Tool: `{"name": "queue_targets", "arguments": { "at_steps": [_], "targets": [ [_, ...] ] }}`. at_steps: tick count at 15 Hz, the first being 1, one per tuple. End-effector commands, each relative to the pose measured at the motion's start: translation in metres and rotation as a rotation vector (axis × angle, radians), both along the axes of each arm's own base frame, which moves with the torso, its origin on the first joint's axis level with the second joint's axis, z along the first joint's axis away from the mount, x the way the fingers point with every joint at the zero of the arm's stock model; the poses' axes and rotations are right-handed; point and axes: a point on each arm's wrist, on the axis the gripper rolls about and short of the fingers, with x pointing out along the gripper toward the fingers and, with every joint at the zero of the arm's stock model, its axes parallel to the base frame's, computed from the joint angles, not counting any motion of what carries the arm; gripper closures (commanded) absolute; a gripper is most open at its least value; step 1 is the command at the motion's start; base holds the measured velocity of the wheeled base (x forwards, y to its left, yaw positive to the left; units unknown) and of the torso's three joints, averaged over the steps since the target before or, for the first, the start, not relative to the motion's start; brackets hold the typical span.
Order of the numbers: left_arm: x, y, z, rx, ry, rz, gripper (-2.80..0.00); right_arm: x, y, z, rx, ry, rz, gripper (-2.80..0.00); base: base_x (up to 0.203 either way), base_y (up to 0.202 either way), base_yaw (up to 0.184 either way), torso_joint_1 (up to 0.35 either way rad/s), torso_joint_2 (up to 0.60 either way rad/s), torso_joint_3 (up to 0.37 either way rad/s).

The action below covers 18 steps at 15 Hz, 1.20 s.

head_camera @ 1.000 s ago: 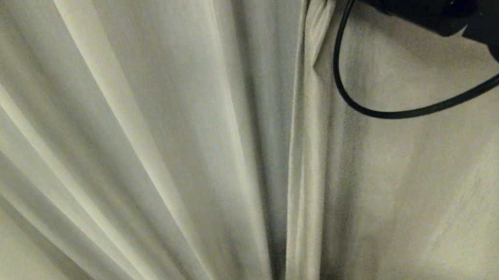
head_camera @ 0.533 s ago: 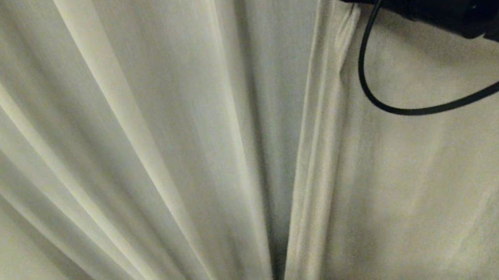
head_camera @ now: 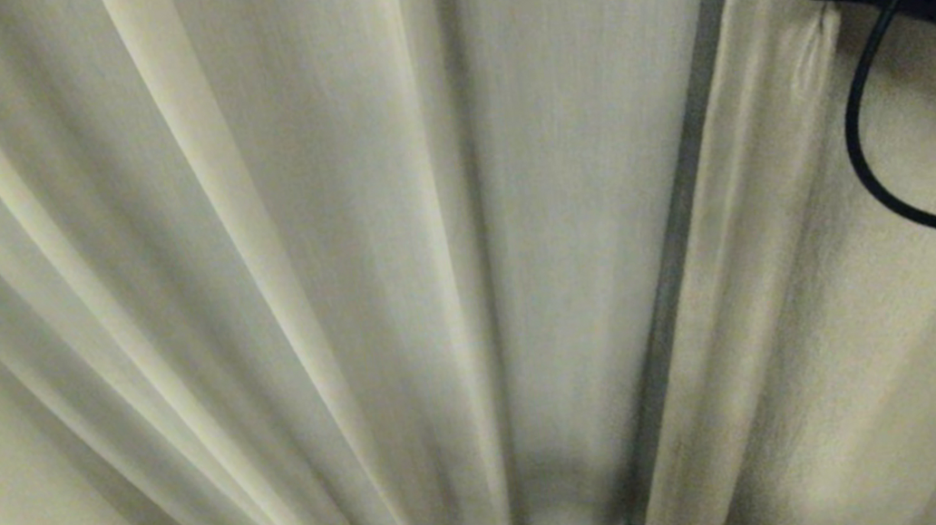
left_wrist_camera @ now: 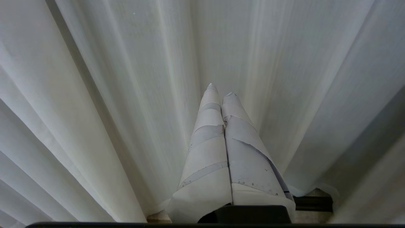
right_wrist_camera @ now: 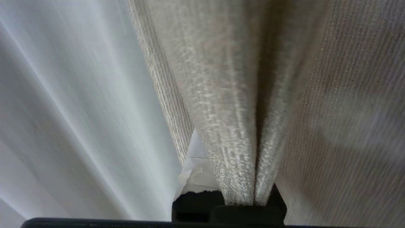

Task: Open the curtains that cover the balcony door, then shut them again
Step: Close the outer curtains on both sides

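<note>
Right tool [right_wrist_camera: 234, 177] clamped on hemmed edge of right curtain panel [head_camera: 803, 298], upper right of head view. Left tool [left_wrist_camera: 221, 95] shut, empty, facing left curtain panel [left_wrist_camera: 126, 95]. Fabric soft, light, hanging in loose folds; likely slips unless pinched at doubled hem.

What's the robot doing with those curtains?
It is opening them. The right gripper is shut on the edge of the right curtain, up at the head view's right. The left curtain hangs in folds. The left gripper is shut on nothing, pointing at the fabric.
</note>
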Motion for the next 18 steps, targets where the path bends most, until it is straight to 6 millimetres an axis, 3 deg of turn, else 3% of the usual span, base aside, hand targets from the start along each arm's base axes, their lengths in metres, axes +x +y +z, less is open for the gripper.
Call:
{"name": "queue_targets", "arguments": {
  "at_steps": [1,9,11,14,18],
  "targets": [
    [0.000,0.000,0.000,0.000,-0.001,0.003,0.00,-0.020,-0.012,0.007,0.015,-0.034,-0.018,-2.80,0.000,0.000,0.000,0.000,0.00,0.000],
    [0.000,0.000,0.000,0.000,-0.001,-0.001,0.00,-0.044,-0.029,-0.006,0.004,-0.009,-0.051,-2.80,0.000,0.000,0.000,0.000,0.00,0.000],
    [0.000,0.000,0.000,0.000,-0.001,0.001,0.00,-0.060,-0.034,-0.027,-0.015,0.041,-0.051,-2.80,0.000,0.000,0.000,0.000,0.00,0.000],
    [0.000,0.000,0.000,0.000,-0.001,0.000,0.00,-0.087,-0.043,-0.075,-0.051,0.157,-0.047,-2.80,0.000,0.000,0.000,0.000,0.00,0.000],
    [0.000,0.000,0.000,0.000,-0.001,0.003,0.00,-0.137,-0.060,-0.131,-0.073,0.239,-0.026,-2.80,0.000,0.000,0.000,0.000,0.00,0.000]
  ]
}}
